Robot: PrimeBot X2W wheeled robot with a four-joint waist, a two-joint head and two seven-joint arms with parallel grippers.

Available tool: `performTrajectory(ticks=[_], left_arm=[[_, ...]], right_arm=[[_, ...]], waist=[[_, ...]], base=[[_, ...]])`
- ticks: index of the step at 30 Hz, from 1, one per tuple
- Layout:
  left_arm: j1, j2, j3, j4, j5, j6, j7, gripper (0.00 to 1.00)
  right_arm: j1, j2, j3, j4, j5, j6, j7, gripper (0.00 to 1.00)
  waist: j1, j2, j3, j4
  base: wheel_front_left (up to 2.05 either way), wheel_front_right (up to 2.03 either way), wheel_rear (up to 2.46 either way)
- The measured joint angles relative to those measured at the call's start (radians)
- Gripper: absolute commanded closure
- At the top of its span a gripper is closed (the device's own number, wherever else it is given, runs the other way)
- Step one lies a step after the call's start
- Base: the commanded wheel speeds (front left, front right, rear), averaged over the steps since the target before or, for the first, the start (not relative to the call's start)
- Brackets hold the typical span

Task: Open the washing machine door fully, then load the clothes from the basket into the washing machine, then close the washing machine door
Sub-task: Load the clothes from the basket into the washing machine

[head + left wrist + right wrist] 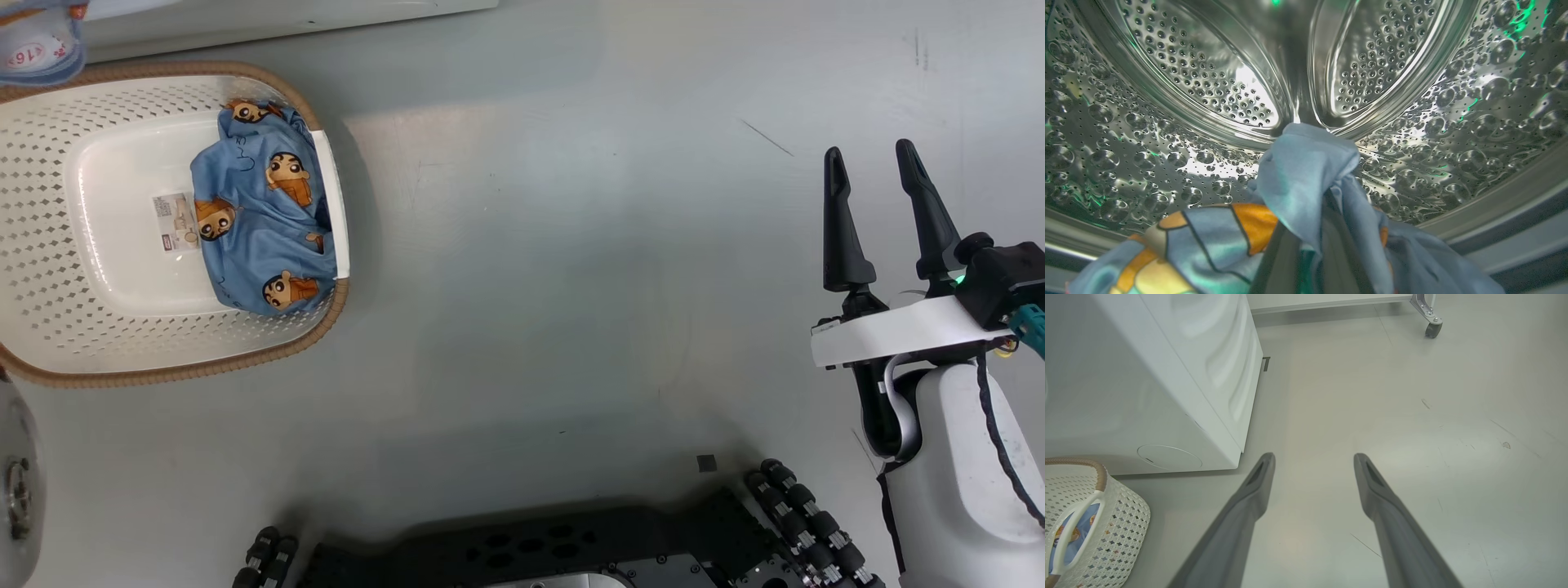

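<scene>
In the left wrist view my left gripper (1310, 192) is inside the washing machine's perforated steel drum (1200, 77). It is shut on a light blue garment (1306, 171), which drapes over the fingers and hides their tips. The cream basket (49, 327) stands on the floor at the head view's left, with another blue cartoon-print garment (261, 212) bunched at its right end. A strip of blue cloth (37, 45) shows at the top left corner. My right gripper (878, 163) hangs open over bare floor, far right of the basket. The washing machine door is out of view.
The washing machine's white body (1147, 375) with its round flap (1169, 457) stands left of my right gripper (1312, 461), the basket (1106, 522) just in front of it. A caster wheel (1432, 328) sits far back. My dark wheeled base (555, 547) lies below.
</scene>
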Motion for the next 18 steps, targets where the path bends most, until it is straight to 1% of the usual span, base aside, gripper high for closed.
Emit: performTrajectory(ticks=[4,12,15,16,17,18], left_arm=[[-0.05,0.014,-0.001,0.004,0.012,0.0,-0.018,1.0],[-0.127,0.031,-0.032,-0.018,0.087,0.0,-0.165,1.0],[-0.136,0.028,-0.033,-0.004,0.088,0.0,-0.179,1.0],[-0.136,0.025,-0.032,0.008,0.088,0.001,-0.179,0.9],[-0.136,0.022,-0.031,0.018,0.087,0.004,-0.179,0.0],[-0.135,0.02,-0.031,0.031,0.086,0.005,-0.178,0.0]], right_arm=[[-0.007,0.002,0.007,0.0,0.006,0.0,0.0,0.0],[-0.02,0.004,0.009,0.001,0.016,0.0,0.0,0.0],[-0.021,0.006,0.012,0.002,0.016,0.0,0.0,0.0],[-0.021,0.007,0.012,0.003,0.016,0.0,0.0,0.0],[-0.023,0.007,0.012,0.004,0.016,0.0,0.0,0.0],[-0.026,0.007,0.012,0.005,0.016,0.0,0.0,0.0]], waist=[[0.0,0.0,0.027,-0.009],[0.0,0.0,0.054,-0.017],[0.0,0.0,0.058,-0.017],[0.0,0.0,0.059,-0.017],[0.0,0.0,0.059,-0.017],[0.0,0.0,0.06,-0.016]], base=[[0.0,0.0,0.0],[0.0,0.0,0.0],[0.0,0.0,0.0],[0.0,0.0,0.0],[0.0,0.0,0.0],[0.0,0.0,0.0]])
